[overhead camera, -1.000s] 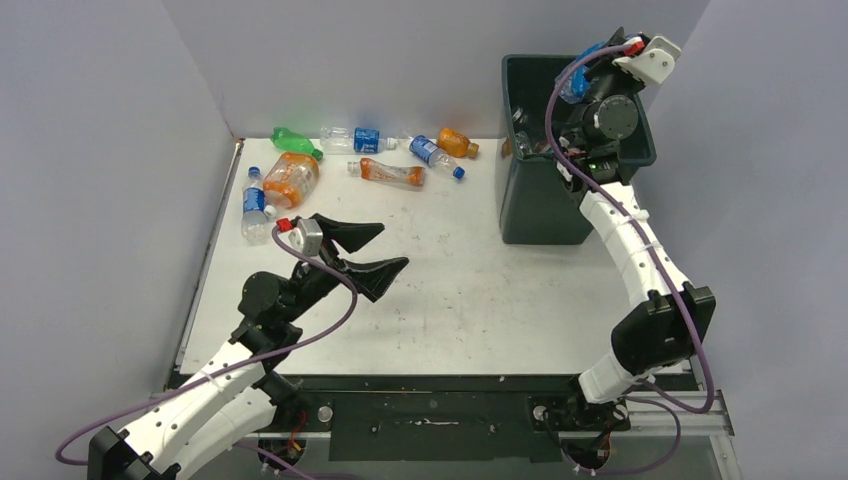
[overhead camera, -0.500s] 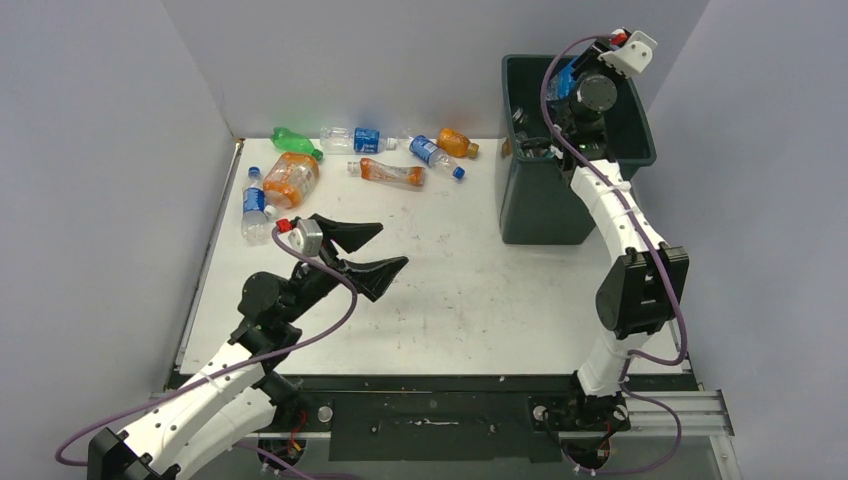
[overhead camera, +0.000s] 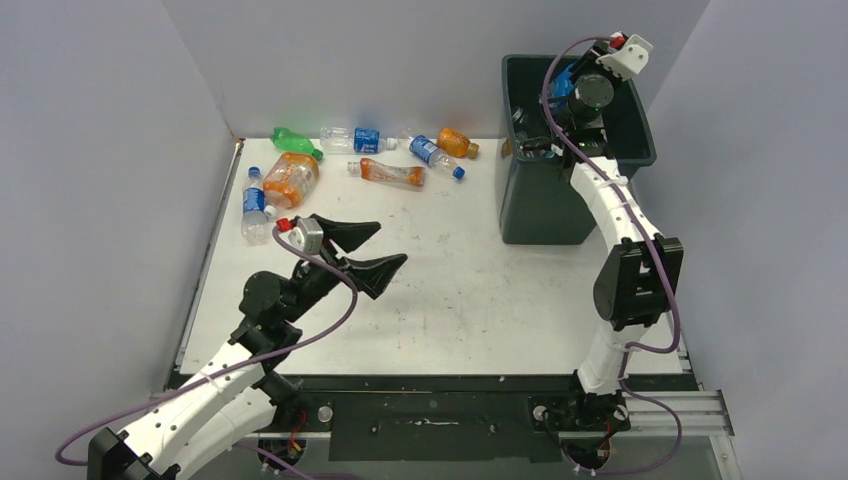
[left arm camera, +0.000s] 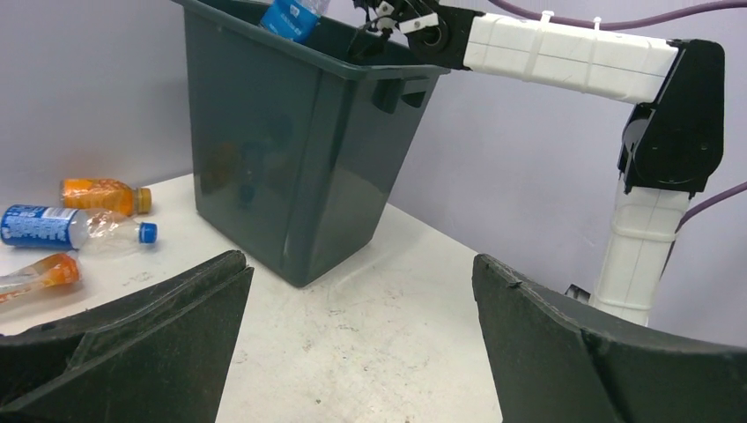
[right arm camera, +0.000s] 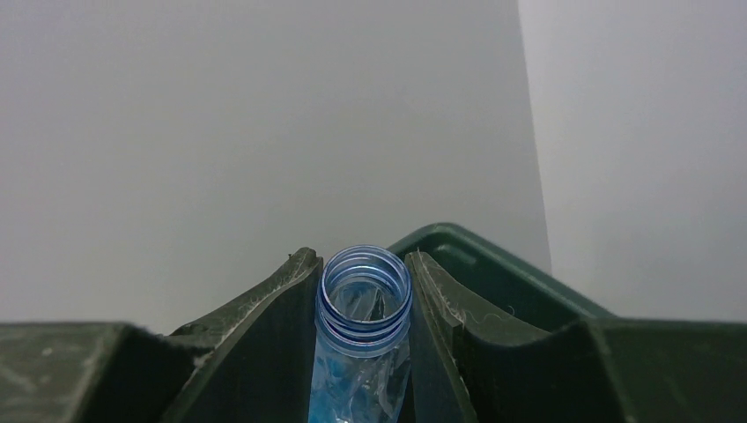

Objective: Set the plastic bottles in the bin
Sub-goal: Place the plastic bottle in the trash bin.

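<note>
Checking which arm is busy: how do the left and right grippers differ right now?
The left gripper stands wide open and empty; the right gripper is shut on a capless blue bottle. The left gripper hangs high over the table; the right gripper is raised above the open top of the bin. Both have dark, wedge-shaped fingers.

1. We're pretty sure this is a robotics lab test cell, not somebody's home or kitchen.
2. Plain grey panels (overhead camera: 100, 150) box in a white table (overhead camera: 480, 300) on three sides.
3. Two white-and-black robot arms (overhead camera: 615, 215) sit bolted at the near edge by a metal rail frame (overhead camera: 680, 405), with purple cables (overhead camera: 352, 293) looping off them.
4. We also see plastic bottles (overhead camera: 290, 178) scattered on the tabletop and a green bin (overhead camera: 535, 215), laid out like a test setup.
</note>
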Tool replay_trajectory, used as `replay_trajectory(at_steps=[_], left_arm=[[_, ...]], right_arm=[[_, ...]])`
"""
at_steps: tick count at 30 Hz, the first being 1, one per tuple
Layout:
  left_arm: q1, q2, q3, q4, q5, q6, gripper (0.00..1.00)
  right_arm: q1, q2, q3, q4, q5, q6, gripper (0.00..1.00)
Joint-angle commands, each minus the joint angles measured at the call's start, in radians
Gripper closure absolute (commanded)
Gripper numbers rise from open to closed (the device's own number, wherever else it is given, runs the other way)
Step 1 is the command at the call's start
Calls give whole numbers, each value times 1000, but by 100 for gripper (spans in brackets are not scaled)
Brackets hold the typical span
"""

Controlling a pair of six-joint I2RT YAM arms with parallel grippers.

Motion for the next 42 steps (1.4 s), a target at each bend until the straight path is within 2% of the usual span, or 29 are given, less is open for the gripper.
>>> replay_trajectory(at_steps=[1,2,5,6,12,15,17,21,25,28,32,36,39,42], left_arm=[[-5,-46,8,-7,-123,40,4],[-5,-58,7,-18,-160,49,4],[-4,-94,-3,-40,-264,77,4],[-3,-103,-6,-44,-298,85,4],[2,-136,-21,-63,-445,103,4],[4,-135,-11,-103,-519,107,4],[5,-128,2,-134,-569,111,4],[11,-109,24,-194,-666,117,4],[22,-80,53,-264,-752,115,4],[32,-56,68,-298,-790,120,4],[38,-24,75,-312,-840,144,4],[41,17,82,-327,-902,177,4],[44,60,97,-347,-965,231,4],[54,119,114,-364,-1049,287,4]], right_arm=[[0,18,52,-7,-97,53,73],[0,21,56,-9,-116,64,67],[0,27,64,-15,-164,93,39],[0,30,73,-22,-176,101,33],[1,19,100,-45,-212,138,15],[3,-12,106,-50,-244,146,1],[3,-37,115,-57,-278,156,10],[19,-95,147,-86,-355,204,10],[117,-201,93,-80,-395,181,10],[216,-325,-84,-1,-428,156,10],[314,-484,-374,60,-503,247,10],[421,-617,-688,97,-512,310,10],[489,-685,-885,126,-511,355,10],[543,-706,-1008,98,-535,390,10]])
